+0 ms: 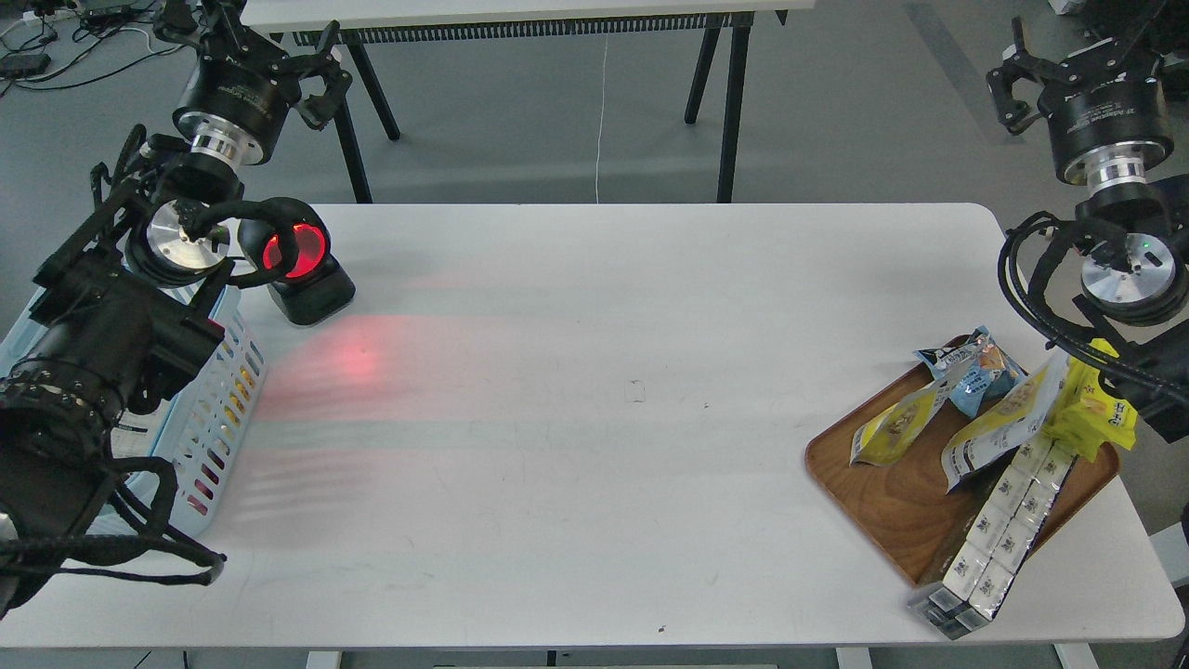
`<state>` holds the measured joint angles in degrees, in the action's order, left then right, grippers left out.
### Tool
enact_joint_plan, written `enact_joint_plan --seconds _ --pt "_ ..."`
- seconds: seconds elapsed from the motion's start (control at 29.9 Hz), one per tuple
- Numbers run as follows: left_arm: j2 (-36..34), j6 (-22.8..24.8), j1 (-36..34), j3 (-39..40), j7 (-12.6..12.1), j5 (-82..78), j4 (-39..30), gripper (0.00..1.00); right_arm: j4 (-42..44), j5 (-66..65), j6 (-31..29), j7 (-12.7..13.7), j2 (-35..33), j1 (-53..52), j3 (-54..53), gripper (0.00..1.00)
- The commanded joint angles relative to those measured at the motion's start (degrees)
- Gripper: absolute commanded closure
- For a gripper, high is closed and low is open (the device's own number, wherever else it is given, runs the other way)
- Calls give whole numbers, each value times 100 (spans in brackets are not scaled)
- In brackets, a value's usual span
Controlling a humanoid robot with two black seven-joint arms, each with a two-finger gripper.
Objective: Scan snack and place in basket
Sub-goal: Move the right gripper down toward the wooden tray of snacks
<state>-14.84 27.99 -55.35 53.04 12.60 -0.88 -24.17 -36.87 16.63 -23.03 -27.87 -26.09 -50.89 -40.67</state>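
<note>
The snack is lying flat on the brown wooden tray at the near right of the table, leftmost of the items there, yellow end hanging toward the tray's left rim. It is partly tucked under a blue-and-white packet at its far end, and a longer yellow-and-white pouch is lying just beside it on the right.

Handling, as judgement: pouch is looking light, thin and soft, film glossy and probably slippery; contents could crush under a hard pinch. Best hold is likely the free yellow edge near the tray rim, clear of the neighbours, gripping the sealed margin rather than the belly.

Also on the tray: a bright yellow packet at the far right, and a long row of small white cartons overhanging the tray's near edge.

Right gripper is hanging raised beyond the table's far right; fingers are reading as spread, holding nothing. Left gripper is raised at far left, fingers also apart, empty.

The basket is sitting at the near left, largely behind the left arm. A scanner is glowing red just beyond it, casting red light on the white table. Surface is smooth, matte. Grey floor and a second table's black legs are showing behind.
</note>
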Motion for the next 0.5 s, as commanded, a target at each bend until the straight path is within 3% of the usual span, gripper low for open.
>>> enact_joint_plan --seconds 0.0,0.33,0.47 --pt "-1 1 -28 -13 15 -9 0 0 -49 -28 1 -8 -1 -17 6 1" --pt "8 1 -55 -13 15 -9 -9 0 -426 -502 -34 -13 -194 -175 15 1" --pt "8 1 -55 -22 6 -18 -18 0 -891 -1843 -114 -13 -624 -569 505 1"
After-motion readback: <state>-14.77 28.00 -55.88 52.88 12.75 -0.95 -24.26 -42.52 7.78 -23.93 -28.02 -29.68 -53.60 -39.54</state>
